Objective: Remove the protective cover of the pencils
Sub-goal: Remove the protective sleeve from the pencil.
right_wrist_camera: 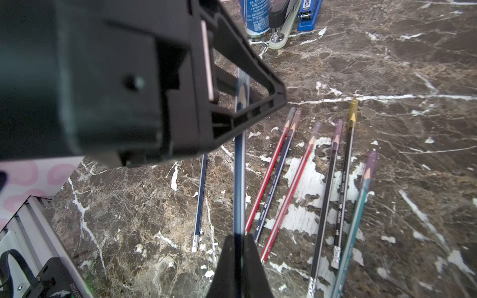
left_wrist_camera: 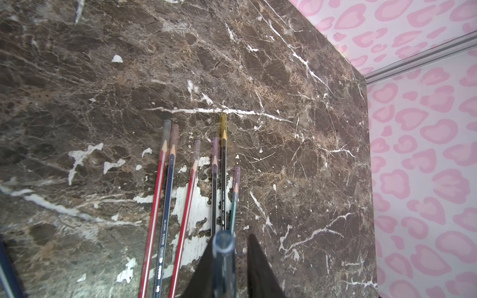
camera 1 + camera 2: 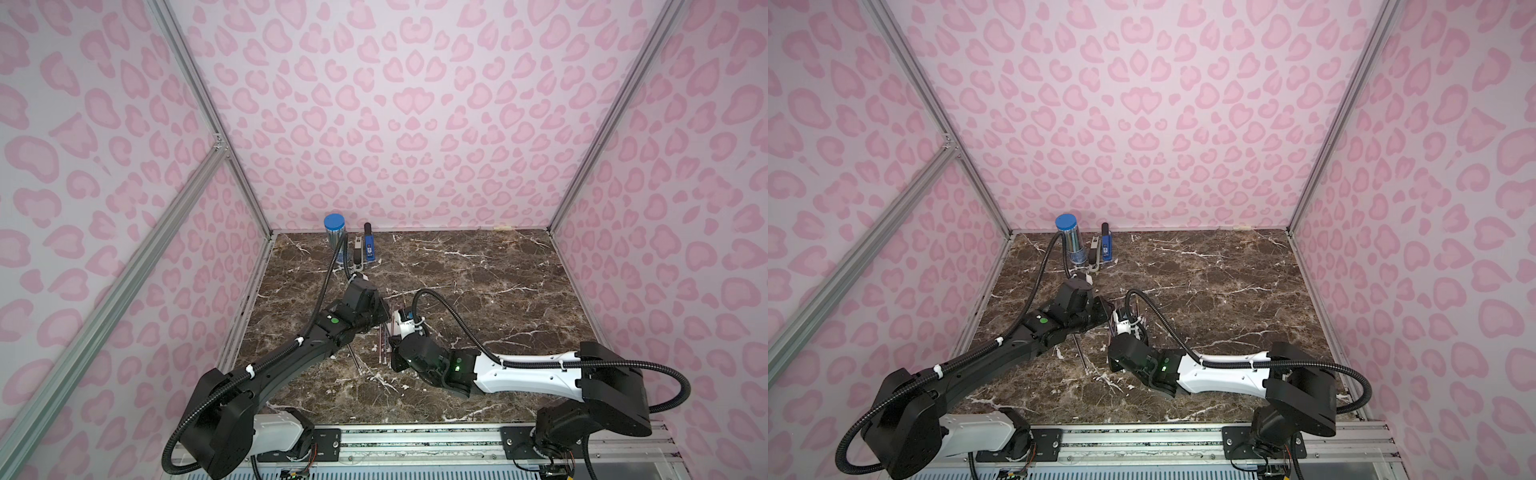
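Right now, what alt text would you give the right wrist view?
The right tool grips a dark blue pencil whose capped tip sits in the left tool. Six more capped pencils lie beside it on the marble table, a lone pencil on its other side. A tube and a stapler stand behind.

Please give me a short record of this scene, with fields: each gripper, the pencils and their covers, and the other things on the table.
right gripper: shut on the dark blue pencil, held above the marble table
left gripper: jaws around that pencil's clear cap; a gap shows on one side
row of six pencils: lying flat, caps on
separate dark blue pencil: lying flat, tip hidden
far corner: blue-lidded tube, blue stapler
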`<state>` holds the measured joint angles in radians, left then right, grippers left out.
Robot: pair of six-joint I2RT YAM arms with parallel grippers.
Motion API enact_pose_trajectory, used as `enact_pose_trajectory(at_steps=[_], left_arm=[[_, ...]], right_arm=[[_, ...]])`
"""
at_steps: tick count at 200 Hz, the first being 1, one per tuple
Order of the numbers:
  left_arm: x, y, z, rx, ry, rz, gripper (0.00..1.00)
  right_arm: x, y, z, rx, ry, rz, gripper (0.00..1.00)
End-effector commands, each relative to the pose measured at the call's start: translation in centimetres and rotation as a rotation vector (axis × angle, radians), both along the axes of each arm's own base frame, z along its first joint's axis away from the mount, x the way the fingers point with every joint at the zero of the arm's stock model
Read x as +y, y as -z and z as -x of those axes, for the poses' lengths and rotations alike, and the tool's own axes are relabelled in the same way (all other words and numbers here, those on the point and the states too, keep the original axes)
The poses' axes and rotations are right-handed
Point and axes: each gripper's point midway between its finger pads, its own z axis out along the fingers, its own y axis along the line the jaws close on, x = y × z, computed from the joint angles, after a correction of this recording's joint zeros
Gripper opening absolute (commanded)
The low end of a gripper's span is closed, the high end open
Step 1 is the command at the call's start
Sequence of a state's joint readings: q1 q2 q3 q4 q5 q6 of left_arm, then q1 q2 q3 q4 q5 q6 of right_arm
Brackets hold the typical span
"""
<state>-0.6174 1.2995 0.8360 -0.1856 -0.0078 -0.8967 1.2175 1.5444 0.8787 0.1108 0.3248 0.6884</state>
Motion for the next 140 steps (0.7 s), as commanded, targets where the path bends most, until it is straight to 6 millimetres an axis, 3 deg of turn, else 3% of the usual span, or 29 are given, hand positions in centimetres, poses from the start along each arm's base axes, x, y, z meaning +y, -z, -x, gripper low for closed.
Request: enact_pose_trajectory(at_steps=[1,140], left_arm=[[0.1,-0.5,-0.4,-0.018,-0.019,0.0,0.21],[1.4,-1.1,-0.6,-0.035,-0.079,-0.029,0.08]], right_arm=[[0.0,-0.2,0.0,-0.013,0.001,0.002,0.0],[0.2,-0.5,0.9,-0.016,-0.02,-0.005,0.0]])
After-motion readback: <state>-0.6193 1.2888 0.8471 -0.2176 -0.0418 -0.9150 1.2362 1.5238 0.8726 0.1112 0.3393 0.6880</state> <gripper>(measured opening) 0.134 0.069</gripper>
